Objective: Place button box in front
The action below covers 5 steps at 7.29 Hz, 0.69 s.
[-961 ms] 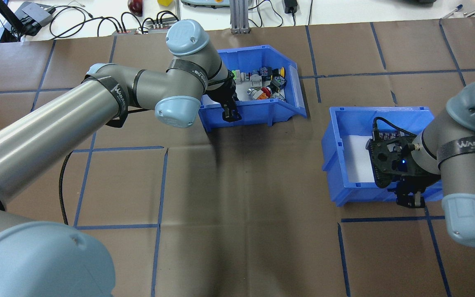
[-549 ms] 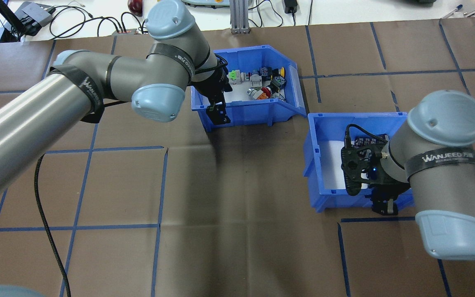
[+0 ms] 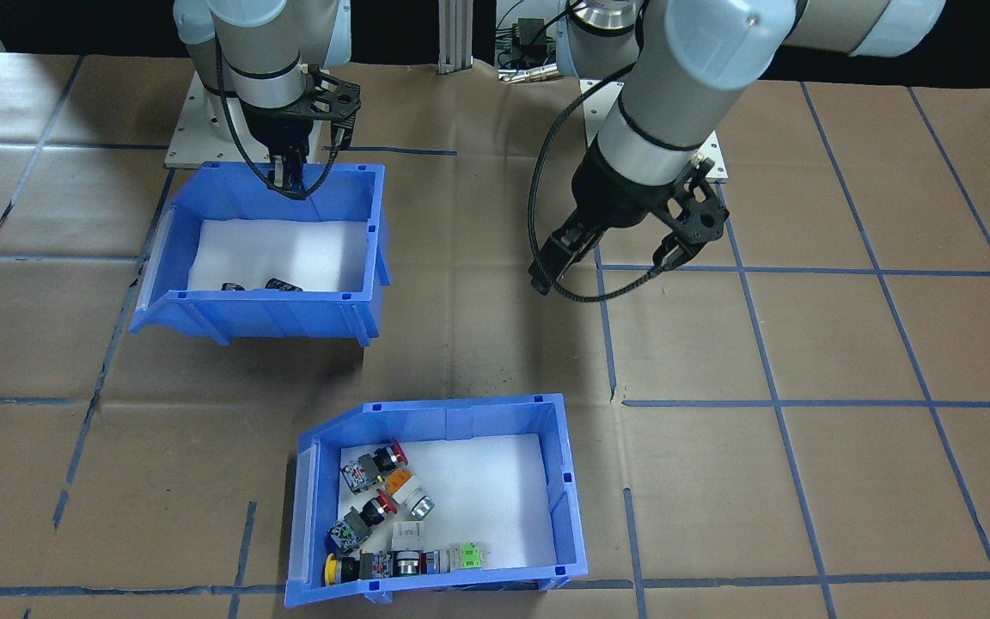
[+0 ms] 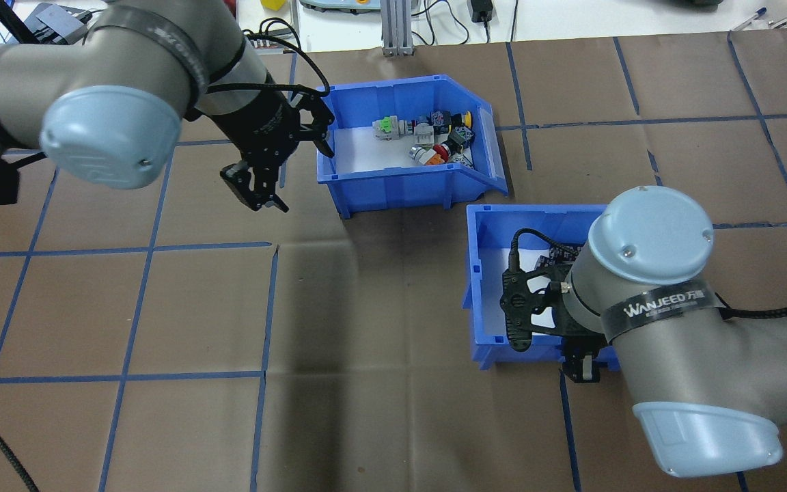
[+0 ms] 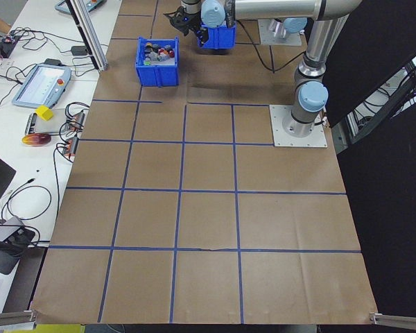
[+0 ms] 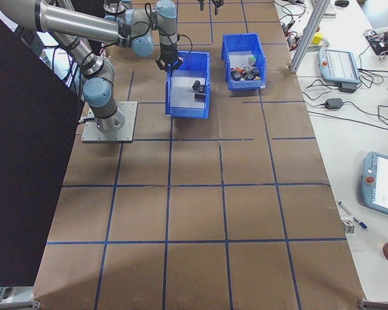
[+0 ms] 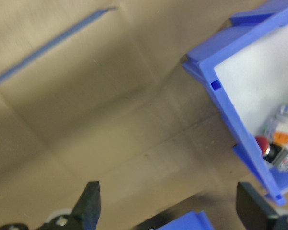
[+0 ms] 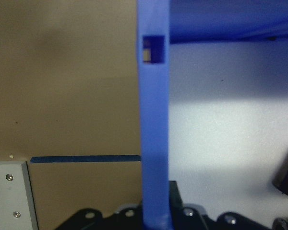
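**Q:** Grippers first — what are they doing?

**A:** My left gripper (image 4: 255,188) hangs above bare tabletop (image 4: 366,342) with its jaws spread and nothing between them. My right gripper (image 3: 285,176) is clamped on the near wall of the second blue bin (image 3: 203,314), the one holding only a few black parts.

**Q:** Where is the button box?

**A:** The button box (image 4: 400,188) sits flat on the tabletop at the far side from my base, its coloured switches gathered toward the sloped end. It lies just beside my left gripper, on its right in the overhead view, not touching. The second bin is nearer my base, its corner close to the button box.

**Q:** Which step is this?

**A:** I judge the button box is set down in front and let go. Next, my right gripper should settle its bin behind it without nudging the button box.
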Tool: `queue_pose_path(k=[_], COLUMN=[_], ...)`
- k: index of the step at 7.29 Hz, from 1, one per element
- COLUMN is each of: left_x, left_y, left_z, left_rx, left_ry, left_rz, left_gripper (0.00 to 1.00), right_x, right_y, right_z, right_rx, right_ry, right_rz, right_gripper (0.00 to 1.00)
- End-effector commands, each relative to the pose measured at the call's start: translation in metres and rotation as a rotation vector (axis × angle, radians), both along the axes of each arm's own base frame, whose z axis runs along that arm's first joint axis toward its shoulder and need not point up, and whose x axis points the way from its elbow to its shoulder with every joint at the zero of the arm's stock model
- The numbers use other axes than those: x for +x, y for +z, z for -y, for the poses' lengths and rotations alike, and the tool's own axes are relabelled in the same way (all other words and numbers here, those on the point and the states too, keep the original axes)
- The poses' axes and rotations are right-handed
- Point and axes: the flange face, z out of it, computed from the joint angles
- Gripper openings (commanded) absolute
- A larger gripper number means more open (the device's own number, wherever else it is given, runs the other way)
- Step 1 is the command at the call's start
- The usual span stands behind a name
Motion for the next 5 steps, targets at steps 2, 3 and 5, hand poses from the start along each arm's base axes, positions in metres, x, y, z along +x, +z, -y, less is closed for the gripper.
queue_pose_path(k=[2, 3, 5], left_x=[0.032, 0.033, 0.041], left_y=[0.04, 0.039, 0.03], left_z=[-0.037, -0.037, -0.035], left_rx=[-0.139, -0.14, -0.115], left_ry=[-0.7, -0.75, -0.77], left_rz=[0.213, 0.215, 0.2], left_gripper=[0.99, 0.99, 0.99], right_x=[0.057, 0.074, 0.105], right_y=[-0.011, -0.015, -0.027], right_z=[-0.025, -0.032, -0.039], right_rx=[-0.008, -0.022, -0.033], right_ry=[0.012, 0.022, 0.034], right_rz=[-0.003, 0.002, 0.006], right_gripper=[0.06, 0.06, 0.06])
